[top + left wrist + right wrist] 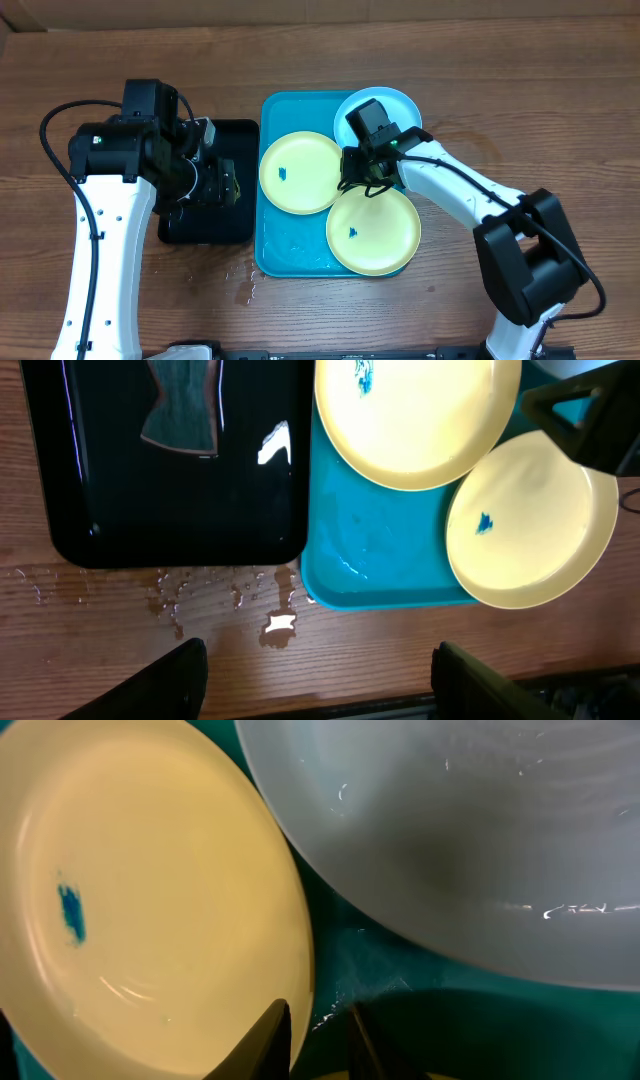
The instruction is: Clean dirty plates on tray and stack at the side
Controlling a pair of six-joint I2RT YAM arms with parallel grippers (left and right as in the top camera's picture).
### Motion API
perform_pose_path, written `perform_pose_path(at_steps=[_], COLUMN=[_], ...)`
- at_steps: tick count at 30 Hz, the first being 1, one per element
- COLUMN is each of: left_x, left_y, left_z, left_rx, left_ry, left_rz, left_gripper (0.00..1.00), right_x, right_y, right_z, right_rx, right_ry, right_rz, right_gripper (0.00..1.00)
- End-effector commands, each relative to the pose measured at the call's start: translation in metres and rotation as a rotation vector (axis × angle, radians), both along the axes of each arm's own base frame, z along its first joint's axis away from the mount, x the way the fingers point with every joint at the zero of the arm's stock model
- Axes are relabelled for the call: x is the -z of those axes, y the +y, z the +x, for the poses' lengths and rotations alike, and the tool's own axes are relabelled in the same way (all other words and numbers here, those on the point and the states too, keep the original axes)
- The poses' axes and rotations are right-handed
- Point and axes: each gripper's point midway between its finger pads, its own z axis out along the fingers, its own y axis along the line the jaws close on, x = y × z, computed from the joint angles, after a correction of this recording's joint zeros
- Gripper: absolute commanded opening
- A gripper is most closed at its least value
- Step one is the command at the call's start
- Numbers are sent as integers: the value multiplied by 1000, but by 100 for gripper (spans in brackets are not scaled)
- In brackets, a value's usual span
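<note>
Wood-grain table (520,90), wet near the trays. One turquoise tray (290,255), plastic, rounded corners. One glossy black tray (235,225). Three round shallow plates on the turquoise one: left yellow-green plate (300,172), right yellow-green plate (373,232), light blue plate (400,105). Left gripper (320,685) spread wide. Right gripper (318,1040) fingers close-set astride the left plate's rim; clamped or not, unclear.

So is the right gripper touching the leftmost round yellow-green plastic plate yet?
Cannot tell. In the right wrist view the right gripper hangs at the rim of the plate; neither contact nor gap shows.
</note>
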Motion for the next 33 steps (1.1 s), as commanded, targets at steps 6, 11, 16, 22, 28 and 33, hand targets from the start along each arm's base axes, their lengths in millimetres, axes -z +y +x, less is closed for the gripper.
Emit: perform_pose_path(at_steps=[6,11,16,22,28,33], left_x=[0,0,0,1,1,1], left_y=[0,0,0,7,8,8], left_z=[1,1,2,5,7,7], left_rx=[-5,-5,-5,-38,-44,-44], left_ry=[-9,-9,-11,-21,-26,-26], left_rz=[5,4,5,43,47,47], left_gripper=[73,73,73,74,75,75], right_x=[-3,3,9,10,21,25], right_y=[11,7,7,7,5,4], right_z=[14,16,15,15,12,11], right_rx=[-4,6,5,5,5,4], right_ry=[-52,-69,-67,-65,-44,-34], right_rz=[16,-6,-6,-7,-20,-26], right_gripper=[21,21,20,17,20,15])
